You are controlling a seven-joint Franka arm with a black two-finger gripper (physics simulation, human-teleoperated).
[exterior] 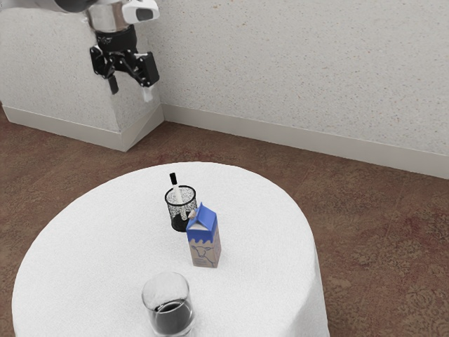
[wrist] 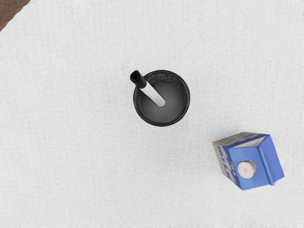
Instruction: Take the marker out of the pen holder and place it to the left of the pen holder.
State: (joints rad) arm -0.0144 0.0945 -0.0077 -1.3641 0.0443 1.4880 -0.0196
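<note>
I have broad tablecloth (exterior: 84,246) to pass over toward the exterior view's left, and more along its right. Near the centre, the milk carton (exterior: 204,243) is an obstacle close to the pen holder (exterior: 171,210), a strip of cloth between them; the marker (exterior: 177,191) juts over the rim, and the glass (exterior: 168,314) blocks the lower middle

Pale, speckled walls (exterior: 302,77) with a light baseboard (exterior: 295,139) meet a patterned reddish-brown carpet (exterior: 379,232) around the round, white-covered desk (exterior: 84,253).

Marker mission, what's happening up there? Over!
Jaws open, empty, high up. Marker leaning in pen holder, poking out. Carton stands nearby, not over the marker.
</note>
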